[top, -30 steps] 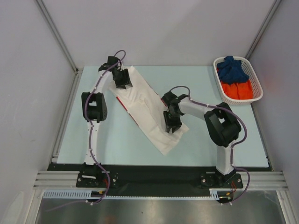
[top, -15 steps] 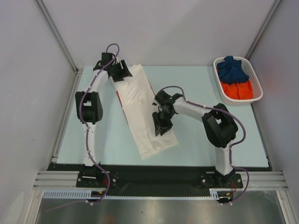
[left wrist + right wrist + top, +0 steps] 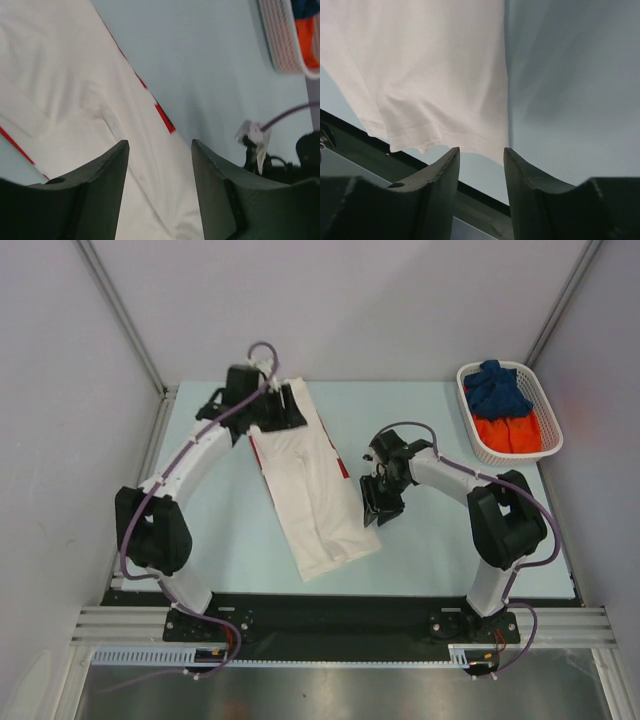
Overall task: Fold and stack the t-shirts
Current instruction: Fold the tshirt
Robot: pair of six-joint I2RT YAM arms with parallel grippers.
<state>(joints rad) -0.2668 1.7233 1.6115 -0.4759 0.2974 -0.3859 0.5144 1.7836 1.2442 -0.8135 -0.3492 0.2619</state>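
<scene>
A white t-shirt lies folded into a long strip on the pale blue table, with red print along its edges. My left gripper hovers over its far end, open, with cloth under the jaws and nothing pinched. My right gripper stands open just off the strip's right edge, above bare table beside the hem corner, with nothing between its fingers. A dark blue t-shirt and an orange t-shirt sit bunched in the basket.
The white lattice basket stands at the back right corner, and its rim shows in the left wrist view. The table's black front edge runs near the shirt's hem. Metal frame posts and grey walls enclose the table.
The white shirt swung left into a straighter strip. The right gripper came off the cloth and moved right, opening. The left gripper shifted right along the far end; its elbow swung down and left.
</scene>
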